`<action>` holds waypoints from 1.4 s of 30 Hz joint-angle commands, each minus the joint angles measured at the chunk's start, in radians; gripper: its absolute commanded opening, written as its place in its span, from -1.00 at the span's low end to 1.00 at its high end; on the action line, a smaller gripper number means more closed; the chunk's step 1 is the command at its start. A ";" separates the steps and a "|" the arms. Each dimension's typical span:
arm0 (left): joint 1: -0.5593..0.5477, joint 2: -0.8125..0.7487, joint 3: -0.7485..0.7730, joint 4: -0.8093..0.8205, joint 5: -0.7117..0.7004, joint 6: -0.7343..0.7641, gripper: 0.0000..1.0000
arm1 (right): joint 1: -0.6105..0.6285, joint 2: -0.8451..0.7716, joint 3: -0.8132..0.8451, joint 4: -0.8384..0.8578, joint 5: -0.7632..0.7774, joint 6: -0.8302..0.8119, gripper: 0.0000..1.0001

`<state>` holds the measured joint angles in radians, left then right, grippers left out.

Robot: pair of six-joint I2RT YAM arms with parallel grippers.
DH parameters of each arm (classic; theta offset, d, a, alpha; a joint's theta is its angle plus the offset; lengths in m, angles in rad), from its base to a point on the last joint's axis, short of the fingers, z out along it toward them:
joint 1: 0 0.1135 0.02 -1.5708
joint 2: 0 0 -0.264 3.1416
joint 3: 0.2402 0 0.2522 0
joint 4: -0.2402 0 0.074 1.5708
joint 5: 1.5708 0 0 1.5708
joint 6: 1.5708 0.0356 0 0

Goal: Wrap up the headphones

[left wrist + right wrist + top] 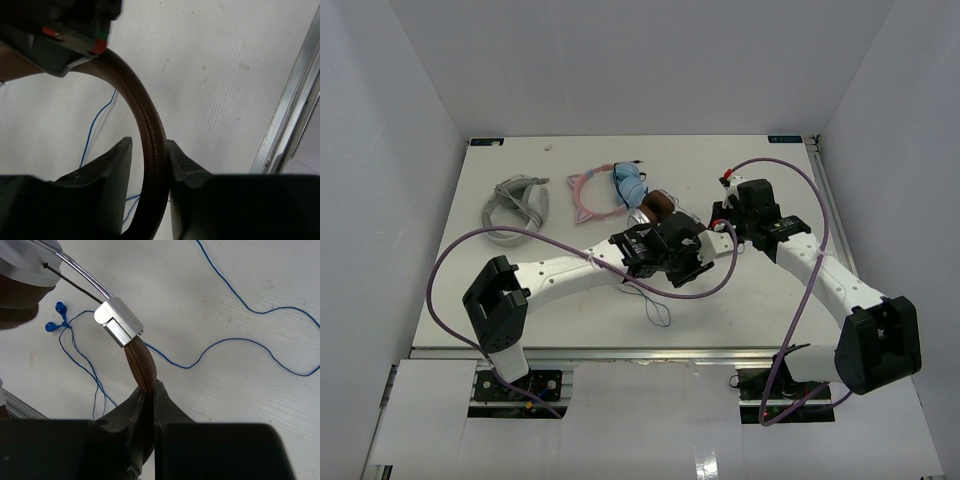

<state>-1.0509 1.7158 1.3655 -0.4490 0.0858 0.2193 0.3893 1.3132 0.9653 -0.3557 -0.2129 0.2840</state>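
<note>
Roughly at table centre, a touch toward 1 o'clock: over-ear headphones [658, 208] with dark brown stitched headband [152, 127], brown ear pad and silver metal slider [119, 321]. Sits between the two arm tips, headband spanning from one gripper to the other. Thin blue cable of separate earbuds loose on the tabletop, trailing toward 6 o'clock in tangled loops.

Right gripper [150, 390] pinched together on the headband end, just below the slider. Left gripper [148, 150] straddles the headband further along its curve: jaws partly apart, one finger against the leather, a sliver of gap at the other. Not a firm clamp yet.

Just beside the headphones at 10 o'clock: pink cat-ear pair [588, 192] with light blue cups. Farther out at 9 o'clock, well apart: grey-white pair [517, 208]. Underneath everything: flat white table [590, 325].
</note>
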 commanded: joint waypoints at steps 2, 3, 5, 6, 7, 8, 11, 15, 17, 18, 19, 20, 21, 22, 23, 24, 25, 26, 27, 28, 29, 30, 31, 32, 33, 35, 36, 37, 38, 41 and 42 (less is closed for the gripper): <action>-0.006 -0.018 0.007 0.001 0.015 -0.007 -0.92 | 0.003 -0.002 0.015 0.081 -0.043 0.024 -0.84; -0.006 -0.018 0.010 0.001 0.026 -0.012 -1.00 | 0.003 -0.002 0.015 0.081 -0.045 0.024 -0.79; -0.006 -0.035 0.005 0.021 0.042 -0.038 -1.00 | 0.003 -0.010 0.018 0.092 -0.035 0.038 -0.36; -0.006 -0.046 -0.004 0.037 0.045 -0.058 -1.00 | 0.003 -0.015 0.021 0.097 -0.022 0.047 -0.05; -0.006 -0.060 -0.014 0.054 0.045 -0.081 -1.00 | 0.004 -0.025 0.025 0.099 0.002 0.057 0.22; -0.006 -0.082 -0.027 0.076 0.042 -0.108 -1.00 | 0.005 -0.044 0.031 0.100 0.045 0.068 0.44; 0.017 -0.184 -0.063 0.143 0.073 -0.196 -1.00 | 0.004 -0.090 0.053 0.111 0.184 0.080 0.90; 0.082 -0.339 -0.077 0.185 0.141 -0.360 -1.00 | 0.002 -0.172 0.052 0.165 0.312 0.100 0.92; 0.138 -0.433 -0.078 0.193 0.166 -0.457 -1.00 | 0.002 -0.226 0.027 0.207 0.357 0.102 0.91; 0.179 -0.464 -0.080 0.202 0.189 -0.519 -1.00 | 0.001 -0.266 -0.003 0.226 0.369 0.092 0.92; 0.214 -0.507 -0.082 0.211 0.212 -0.568 -1.00 | 0.000 -0.303 -0.037 0.265 0.361 0.078 0.93; 0.243 -0.554 -0.085 0.219 0.233 -0.608 -1.00 | -0.001 -0.342 -0.079 0.320 0.348 0.063 0.94; 0.258 -0.599 -0.089 0.224 0.247 -0.629 -1.00 | -0.001 -0.388 -0.137 0.407 0.332 0.052 0.94; 0.285 -0.631 -0.089 0.236 0.263 -0.678 -1.00 | -0.001 -0.421 -0.188 0.482 0.246 0.033 0.94; 0.294 -0.663 -0.090 0.246 0.279 -0.713 -1.00 | -0.001 -0.460 -0.256 0.589 0.147 0.026 0.95; 0.298 -0.687 -0.090 0.251 0.287 -0.728 -1.00 | -0.001 -0.491 -0.290 0.675 0.099 0.022 0.96; 0.298 -0.704 -0.093 0.262 0.294 -0.748 -1.00 | -0.001 -0.511 -0.322 0.745 0.052 0.024 0.97; 0.300 -0.721 -0.099 0.284 0.307 -0.788 -1.00 | -0.001 -0.529 -0.385 0.821 -0.038 0.029 0.99; 0.301 -0.735 -0.109 0.308 0.325 -0.836 -1.00 | -0.001 -0.542 -0.430 0.884 -0.107 0.035 1.00; 0.301 -0.746 -0.129 0.347 0.351 -0.892 -1.00 | 0.000 -0.547 -0.453 0.935 -0.148 0.047 1.00; 0.302 -0.761 -0.159 0.405 0.377 -0.938 -1.00 | 0.002 -0.548 -0.479 0.997 -0.195 0.063 1.00; 0.303 -0.771 -0.194 0.471 0.401 -0.987 -1.00 | 0.007 -0.541 -0.498 1.056 -0.228 0.070 1.00; 0.304 -0.774 -0.221 0.530 0.428 -1.031 -1.00 | 0.015 -0.530 -0.512 1.105 -0.250 0.071 1.00; 0.305 -0.768 -0.236 0.576 0.459 -1.068 -1.00 | 0.029 -0.512 -0.518 1.141 -0.259 0.064 1.00; 0.305 -0.748 -0.242 0.618 0.484 -1.091 -1.00 | 0.038 -0.503 -0.516 1.157 -0.262 0.057 1.00; 0.304 -0.703 -0.251 0.686 0.539 -1.148 -1.00 | 0.060 -0.485 -0.514 1.188 -0.261 0.031 1.00; 0.304 -0.689 -0.262 0.722 0.565 -1.182 -1.00 | 0.076 -0.479 -0.522 1.221 -0.261 0.025 1.00; 0.304 -0.677 -0.272 0.761 0.585 -1.210 -1.00 | 0.089 -0.475 -0.531 1.257 -0.262 0.021 1.00; 0.304 -0.670 -0.282 0.801 0.590 -1.219 -1.00 | 0.097 -0.474 -0.544 1.310 -0.267 0.022 1.00; 0.304 -0.660 -0.310 0.864 0.600 -1.248 -1.00 | 0.134 -0.471 -0.585 1.470 -0.257 0.027 1.00; 0.304 -0.660 -0.316 0.886 0.599 -1.262 -1.00 | 0.142 -0.464 -0.585 1.486 -0.250 0.027 1.00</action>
<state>-0.7483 1.0881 1.0563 0.2261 0.6200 -0.9431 0.4954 0.8425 0.4055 0.8588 -0.4473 0.3286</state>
